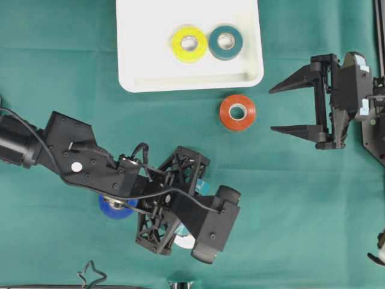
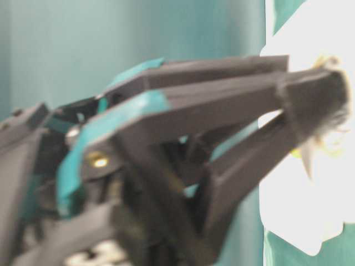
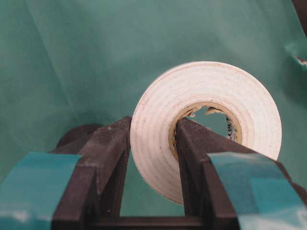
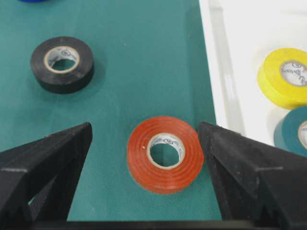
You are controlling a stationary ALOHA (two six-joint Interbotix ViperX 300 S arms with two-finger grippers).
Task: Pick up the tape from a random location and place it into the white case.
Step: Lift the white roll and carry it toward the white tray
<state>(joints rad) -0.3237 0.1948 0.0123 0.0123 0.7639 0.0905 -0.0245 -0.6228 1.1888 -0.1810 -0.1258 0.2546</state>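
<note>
In the left wrist view my left gripper (image 3: pixel 153 125) is shut on a white tape (image 3: pixel 211 91). One finger goes through the roll's hole and the other presses the outside of its wall. From overhead only a sliver of that white tape (image 1: pixel 185 242) shows under the left wrist. The white case (image 1: pixel 144 72) lies at the top middle and holds a yellow tape (image 1: pixel 189 43) and a teal tape (image 1: pixel 225 42). A red tape (image 1: pixel 237 112) lies flat on the cloth just below the case. My right gripper (image 1: pixel 272 109) stands open to its right, with the red tape (image 4: pixel 164 153) ahead between its open fingers.
A blue tape (image 1: pixel 113 208) lies partly under the left arm. A black tape (image 4: pixel 62 63) lies on the green cloth beyond the red one. The case's rim (image 4: pixel 225 86) runs close to the right finger. The table-level view is filled by a blurred black gripper.
</note>
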